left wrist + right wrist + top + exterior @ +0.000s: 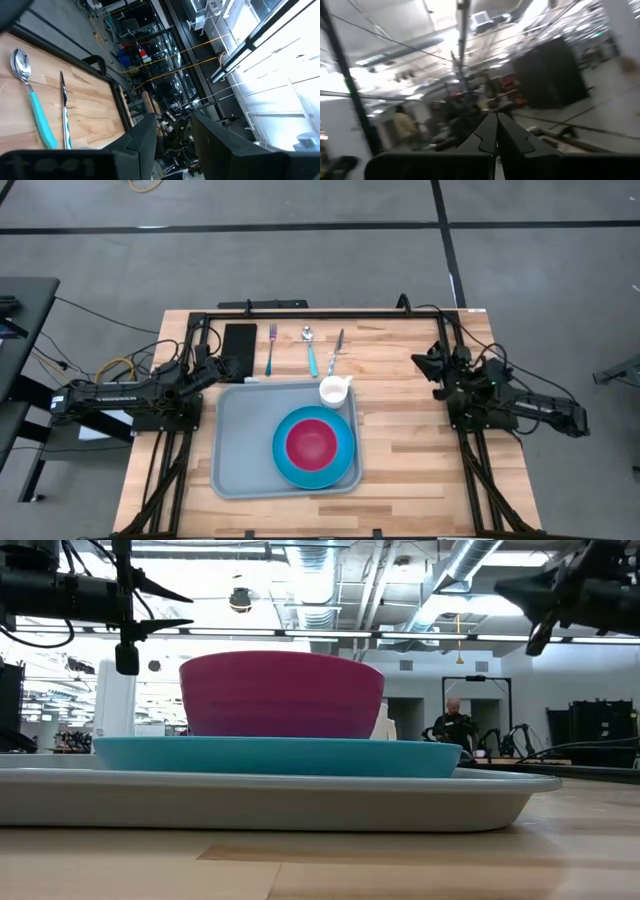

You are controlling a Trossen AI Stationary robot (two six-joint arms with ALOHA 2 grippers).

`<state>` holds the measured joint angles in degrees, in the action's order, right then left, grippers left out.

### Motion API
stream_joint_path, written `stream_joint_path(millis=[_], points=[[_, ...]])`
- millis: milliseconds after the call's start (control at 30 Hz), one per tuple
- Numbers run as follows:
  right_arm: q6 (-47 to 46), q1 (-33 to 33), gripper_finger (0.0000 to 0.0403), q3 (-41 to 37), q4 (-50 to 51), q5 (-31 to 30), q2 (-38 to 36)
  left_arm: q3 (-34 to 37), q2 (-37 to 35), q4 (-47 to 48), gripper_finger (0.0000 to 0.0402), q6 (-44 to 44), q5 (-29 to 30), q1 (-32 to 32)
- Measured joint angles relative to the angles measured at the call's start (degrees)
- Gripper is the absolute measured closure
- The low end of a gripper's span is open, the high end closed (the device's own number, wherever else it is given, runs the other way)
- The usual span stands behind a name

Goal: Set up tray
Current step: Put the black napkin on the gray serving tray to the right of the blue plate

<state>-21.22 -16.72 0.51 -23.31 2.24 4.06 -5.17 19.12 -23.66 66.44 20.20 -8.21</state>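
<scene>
The light grey-blue tray [240, 442] lies flat on the wooden table, seen edge-on in the low view as the tray [300, 802]. A round blue plate [345, 465] rests in it, and a pink bowl [312, 442] stands on the plate. A white cup [335, 391] stands in the tray's far right corner. My left gripper [222, 367] hovers open above the tray's far left corner and holds nothing; the left wrist view shows the left gripper [172, 145] with a gap between its fingers. My right gripper [418, 362] is raised at the table's right side, shut and empty, as the right gripper [496, 132] shows.
Beyond the tray's far edge lie a black napkin [239, 340], a fork [271, 348], a teal-handled spoon [310, 350] and a knife [335, 352] in a row. Bare wood lies to the tray's right. A person [455, 725] is far off in the room.
</scene>
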Motion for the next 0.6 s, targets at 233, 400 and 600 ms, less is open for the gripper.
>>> stream_joint_path(millis=[233, 400, 600], points=[[3.3, -1.9, 0.0397, 0.0, 7.8, -6.1, 0.0, 0.0, 0.0, 0.6, 0.029, -0.7, -0.4, 0.0], [3.2, -1.9, 0.0397, 0.0, 14.6, -5.5, 0.0, 0.0, 0.0, 1.4, 0.029, -0.7, -1.2, 0.0], [4.7, -1.0, 0.0398, 0.0, 19.2, -5.6, 0.0, 0.0, 0.0, 2.1, 0.029, -0.8, -2.1, 0.0]])
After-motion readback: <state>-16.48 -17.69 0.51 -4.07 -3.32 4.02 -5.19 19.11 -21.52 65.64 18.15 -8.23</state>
